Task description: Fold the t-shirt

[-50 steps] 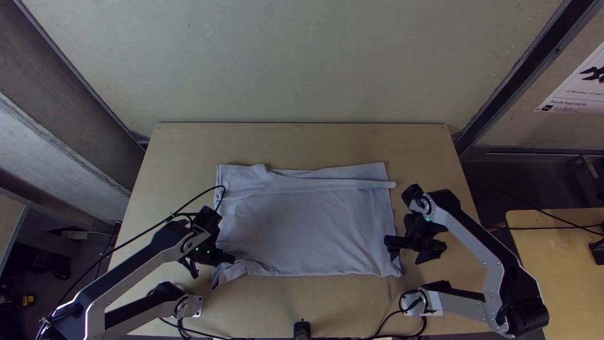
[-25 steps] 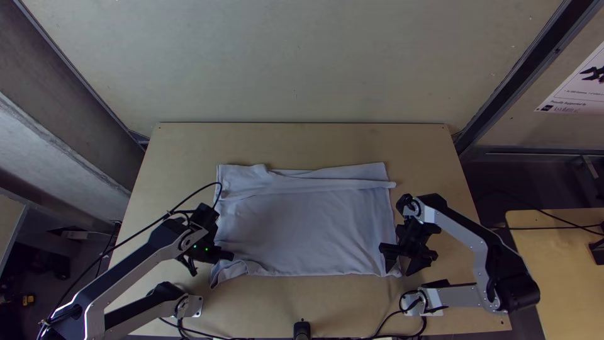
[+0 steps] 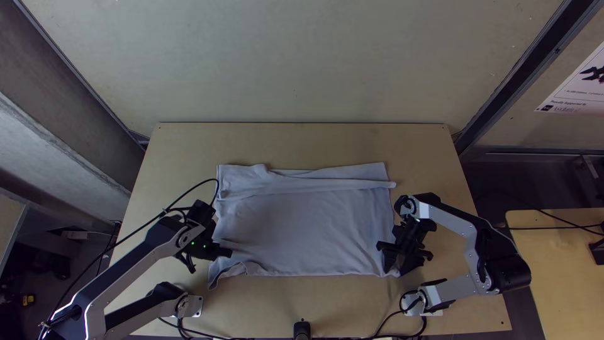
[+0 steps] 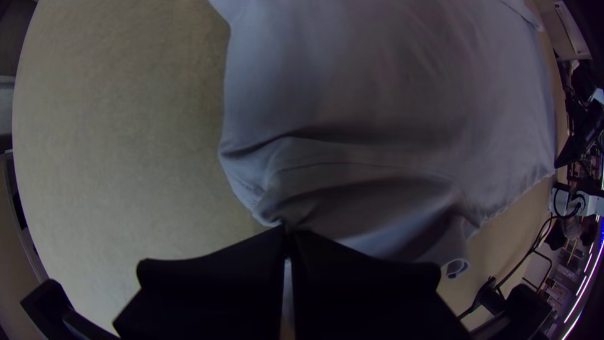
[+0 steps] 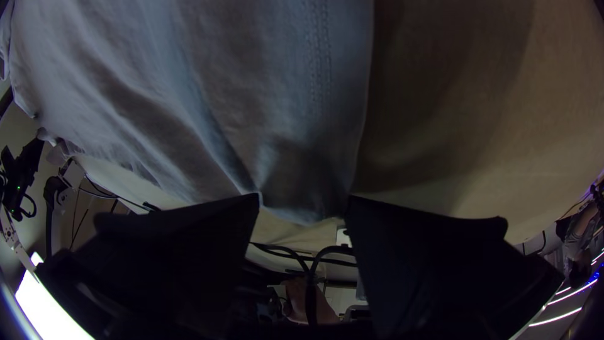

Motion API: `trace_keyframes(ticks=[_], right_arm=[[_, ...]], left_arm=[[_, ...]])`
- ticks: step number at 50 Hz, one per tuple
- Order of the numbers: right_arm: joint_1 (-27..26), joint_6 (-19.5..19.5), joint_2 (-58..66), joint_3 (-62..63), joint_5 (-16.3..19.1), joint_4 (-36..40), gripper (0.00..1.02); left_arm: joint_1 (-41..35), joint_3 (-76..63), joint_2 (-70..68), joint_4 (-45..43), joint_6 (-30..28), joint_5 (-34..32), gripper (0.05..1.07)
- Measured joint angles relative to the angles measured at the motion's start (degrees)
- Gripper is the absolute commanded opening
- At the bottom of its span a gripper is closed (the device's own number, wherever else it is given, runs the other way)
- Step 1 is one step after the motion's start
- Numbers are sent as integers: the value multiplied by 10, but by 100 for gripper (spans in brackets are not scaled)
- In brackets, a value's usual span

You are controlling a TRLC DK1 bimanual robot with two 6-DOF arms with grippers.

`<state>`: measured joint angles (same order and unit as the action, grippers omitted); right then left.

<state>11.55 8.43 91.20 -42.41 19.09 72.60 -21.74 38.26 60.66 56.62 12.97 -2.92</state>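
The pale grey-blue t-shirt (image 3: 302,226) lies spread as a wide rectangle on the table, with a folded strip along its far side. At its near left corner is my left gripper (image 3: 226,253); in the left wrist view this gripper (image 4: 288,236) is shut on the shirt's edge, and the cloth rises in creases from the fingertips. My right gripper (image 3: 391,264) stands at the near right corner. In the right wrist view the right gripper (image 5: 303,200) is open, and the corner of the shirt (image 5: 296,170) lies between its two fingertips, with a stitched hem running beside it.
Bare wooden table (image 3: 302,141) stretches beyond the shirt and along its sides. Black cables (image 3: 384,324) and a small black post (image 3: 302,328) are at the near edge. A second wooden table (image 3: 566,252) stands at the right.
My right gripper has moved left and slightly nearer the front edge, coming over the shirt's near right corner. The left gripper has shifted slightly left, drawing the near left corner with it.
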Motion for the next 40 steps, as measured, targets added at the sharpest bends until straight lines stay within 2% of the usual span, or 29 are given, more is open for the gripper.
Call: trace_keyframes(ticks=[3, 4, 9, 17, 26, 33, 40], right_arm=[[0, -6, -1, 0, 0, -3, 5], [0, -9, -1, 0, 0, -4, 2], [0, -25, -19, 0, 0, -3, 3], [-2, -30, -38, -10, 0, 5, 3], [-38, -30, -56, -50, -3, 12, 3], [-63, -30, -60, -89, -32, 16, 3], [-75, -29, -60, -120, -43, 19, 3]], left_arm=[[6, 2, 0, 0, -2, 0, 8], [8, 3, 0, 0, -2, 0, 8], [20, 10, 0, 4, -11, 0, 8], [47, 24, 0, 5, -26, 0, 8], [77, 53, 0, 14, -52, -2, 8], [104, 64, -4, 24, -74, -7, 8], [131, 68, -8, 33, -94, -11, 8]])
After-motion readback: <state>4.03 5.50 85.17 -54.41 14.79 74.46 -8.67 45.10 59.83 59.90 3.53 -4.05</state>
